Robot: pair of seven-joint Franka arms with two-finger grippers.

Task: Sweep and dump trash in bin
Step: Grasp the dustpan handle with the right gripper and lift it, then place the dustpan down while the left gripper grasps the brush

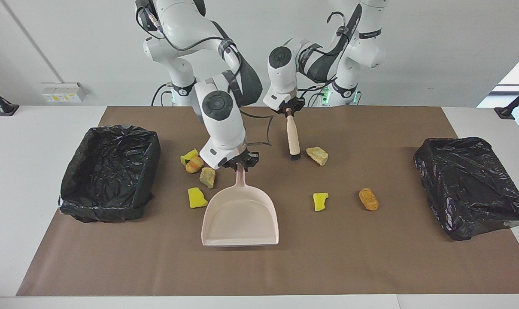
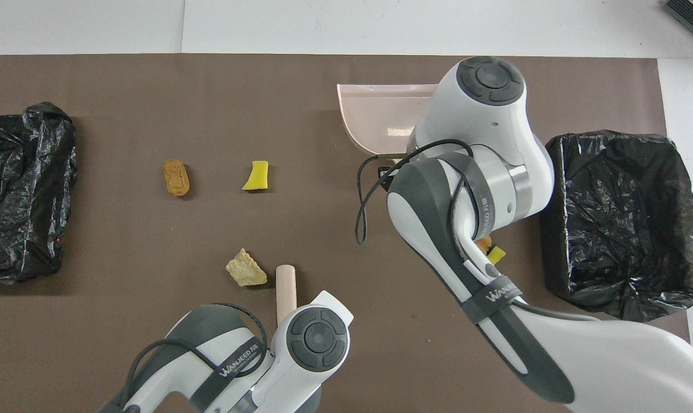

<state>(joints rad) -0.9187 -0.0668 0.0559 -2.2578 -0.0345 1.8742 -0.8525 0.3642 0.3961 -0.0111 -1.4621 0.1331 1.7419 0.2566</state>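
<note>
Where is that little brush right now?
The left gripper holds the brush roughly level, bristles down just above the mat beside a beige lump, nearer the robots than the dustpan.

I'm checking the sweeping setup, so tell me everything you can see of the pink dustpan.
The dustpan is pale pink, smooth, plastic-looking, with a flat pan, raised side walls and a slim handle. It lies on the brown mat, its open mouth pointing away from the robots, nothing inside. The right end effector is shut on its handle. A beige scrap lies close beside the handle; whether they touch is unclear.
</note>
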